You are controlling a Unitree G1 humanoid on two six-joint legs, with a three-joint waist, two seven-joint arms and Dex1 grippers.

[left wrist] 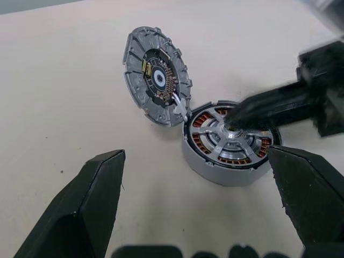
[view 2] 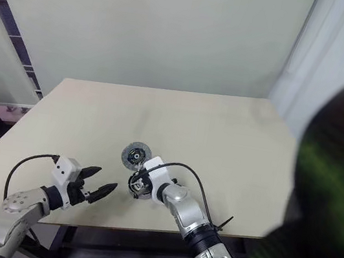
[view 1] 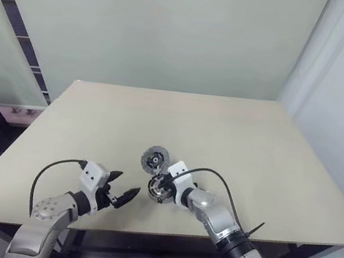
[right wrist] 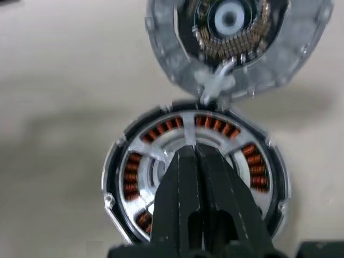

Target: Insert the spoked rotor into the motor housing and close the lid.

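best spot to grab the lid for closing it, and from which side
Probably the lid's free outer rim, opposite where it meets the motor housing, coming from the far side of the lid. It stands tilted open, joined to the housing at its low edge, so that edge is the blocked one. The spoked rotor already sits inside.

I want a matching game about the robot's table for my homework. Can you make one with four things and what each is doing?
Things:
1. lid
2. spoked rotor
3. left gripper
4. right gripper

States:
A. fingers shut, tips on the rotor's hub
B. open, apart from the parts
C. seated inside the motor housing
D. tipped up beside the housing

Pairs: 1-D, 2-C, 3-B, 4-A
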